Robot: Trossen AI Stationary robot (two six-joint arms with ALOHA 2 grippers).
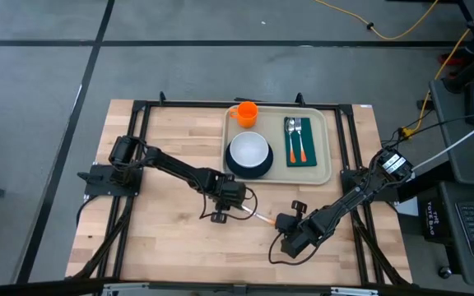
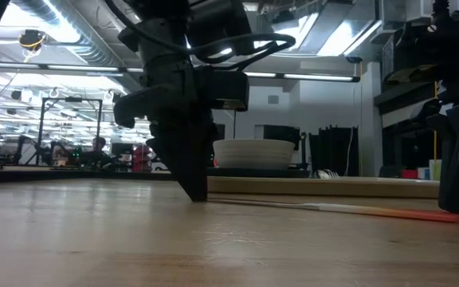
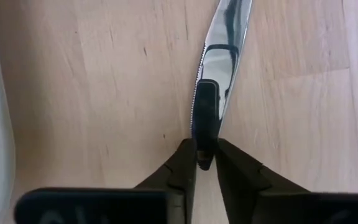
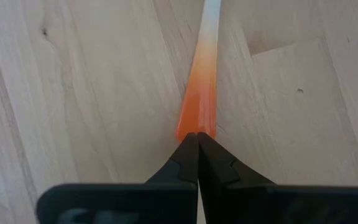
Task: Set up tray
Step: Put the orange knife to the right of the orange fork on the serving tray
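From above, the large beige plastic tray point(image 1: 277, 146) sits at the far side of the wooden worktop point(image 1: 163, 238), already carrying an orange plastic cup point(image 1: 246, 113), a white bowl point(image 1: 248, 150) on a dark teal round plate point(image 1: 248, 167), and a dark green napkin point(image 1: 299, 144) with two orange-handled pieces of cutlery. My left gripper point(image 1: 220, 215) is down on the worktop just in front of the tray, at the blade end of a knife with a steel blade and orange handle point(image 1: 257, 218); my right gripper point(image 1: 285, 244) sits at the handle end.

At table height, the knife point(image 2: 333, 208) lies flat in front of the tray.

My left wrist shows my fingers point(image 3: 185, 163) narrowed onto the blade point(image 3: 219, 56), pinching its edge.

My right wrist shows my fingers pressed together, tips touching the orange handle point(image 4: 199, 99), steadying it rather than holding.

I judge the knife is the last piece; next I need a firm pinch, a lift, and a carry to the napkin
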